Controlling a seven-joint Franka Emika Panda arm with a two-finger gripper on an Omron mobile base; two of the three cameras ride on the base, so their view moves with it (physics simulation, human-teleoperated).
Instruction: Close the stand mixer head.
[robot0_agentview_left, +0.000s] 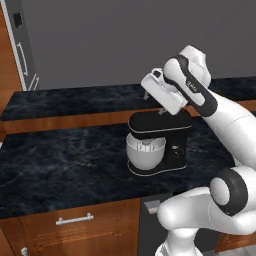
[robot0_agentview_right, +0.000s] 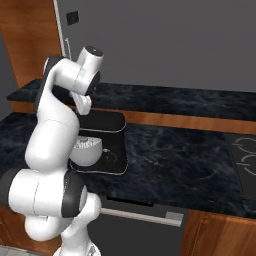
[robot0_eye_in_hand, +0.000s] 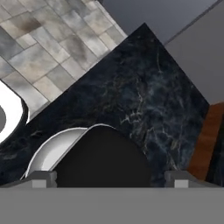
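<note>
The black stand mixer stands on the dark marble counter (robot0_agentview_left: 65, 160). Its stand mixer head (robot0_agentview_left: 160, 124) lies about level over the white mixing bowl (robot0_agentview_left: 145, 155). My gripper (robot0_agentview_left: 162, 111) points down right on top of the head, and whether it touches I cannot tell. From the other side the gripper (robot0_agentview_right: 85, 111) sits at the left end of the head (robot0_agentview_right: 102, 122), above the bowl (robot0_agentview_right: 86, 152). In the hand view the rounded black head (robot0_eye_in_hand: 103, 157) lies between my wide-apart fingertips (robot0_eye_in_hand: 41, 178), the gripper (robot0_eye_in_hand: 109, 180) open, with the bowl's rim (robot0_eye_in_hand: 48, 153) showing beside it.
A second counter (robot0_agentview_left: 75, 100) runs along the grey back wall. A cooktop (robot0_agentview_right: 245, 160) is set into the counter at the right. A tall cabinet with a handle (robot0_agentview_left: 22, 57) stands at the far left. Drawers (robot0_agentview_left: 75, 220) lie below the counter's front edge.
</note>
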